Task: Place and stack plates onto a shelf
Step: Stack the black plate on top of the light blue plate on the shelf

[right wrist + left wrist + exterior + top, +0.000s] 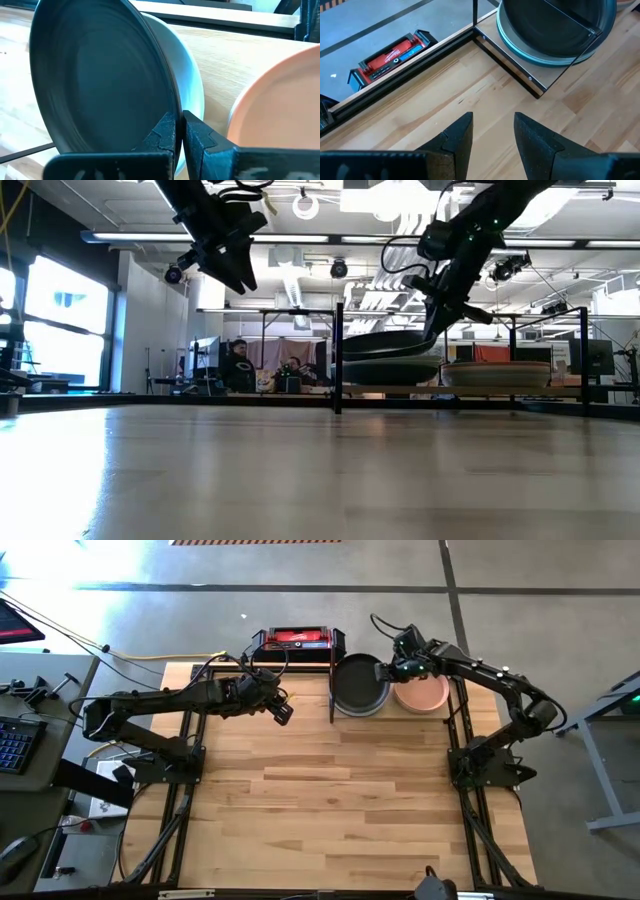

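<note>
A black plate lies tilted on a stack of pale green plates at the left end of the shelf, beside its upright black bar. My right gripper is shut on the black plate's rim. Right of that stack, a peach-pink plate tops a second stack on the shelf. My left gripper hangs open above the bare tabletop, left of the shelf, with nothing between its fingers. My right gripper pinches the black plate's rim between its two fingers, on the side facing the peach-pink stack. The fingers slant down from the table's right. The held side is raised, and the opposite edge rests on the green plates.
A red tool case sits on the floor beyond the table's far edge. The black table frame runs along both sides. The wide wooden tabletop stretches toward the near edge. People sit in the room behind.
</note>
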